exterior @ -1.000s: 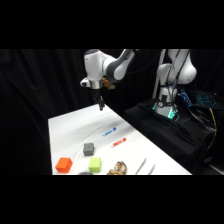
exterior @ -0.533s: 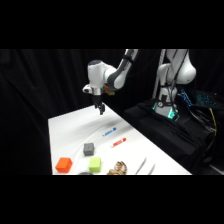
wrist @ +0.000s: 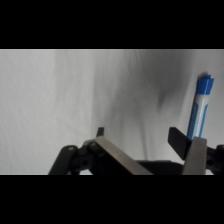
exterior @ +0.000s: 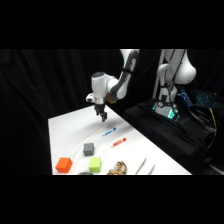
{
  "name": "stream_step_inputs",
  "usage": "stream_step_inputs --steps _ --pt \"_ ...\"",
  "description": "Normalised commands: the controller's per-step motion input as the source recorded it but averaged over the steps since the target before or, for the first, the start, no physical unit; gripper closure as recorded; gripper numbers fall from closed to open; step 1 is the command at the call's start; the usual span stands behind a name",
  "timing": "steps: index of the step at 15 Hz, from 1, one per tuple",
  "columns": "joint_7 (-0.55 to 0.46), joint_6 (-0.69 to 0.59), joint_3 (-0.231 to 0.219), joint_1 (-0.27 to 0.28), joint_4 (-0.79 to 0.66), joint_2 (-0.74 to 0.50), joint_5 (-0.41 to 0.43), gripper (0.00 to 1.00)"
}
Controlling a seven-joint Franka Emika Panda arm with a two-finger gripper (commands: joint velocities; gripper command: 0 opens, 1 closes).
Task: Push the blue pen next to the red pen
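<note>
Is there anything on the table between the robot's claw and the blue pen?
No. In the side view only bare white table separates the gripper from the blue pen. The wrist view shows the same.

White table; black curtain behind; electronics at right.

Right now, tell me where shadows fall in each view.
Side view: a faint grey shadow lies on the white table below the gripper, left of the blue pen. Wrist view: a dark smudge of shadow lies left of the blue pen.
</note>
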Motion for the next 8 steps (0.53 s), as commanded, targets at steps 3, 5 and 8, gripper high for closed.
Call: stream_step_inputs --steps 3,5,8 --pt "-0.03 0.29 0.023 0.023 -0.07 0.10 0.048 0.00" --pt "0.00 0.27 0.019 0.040 -0.06 0.10 0.056 0.00" --pt "0.02 0.26 0.014 0.058 -0.06 0.09 0.062 0.00"
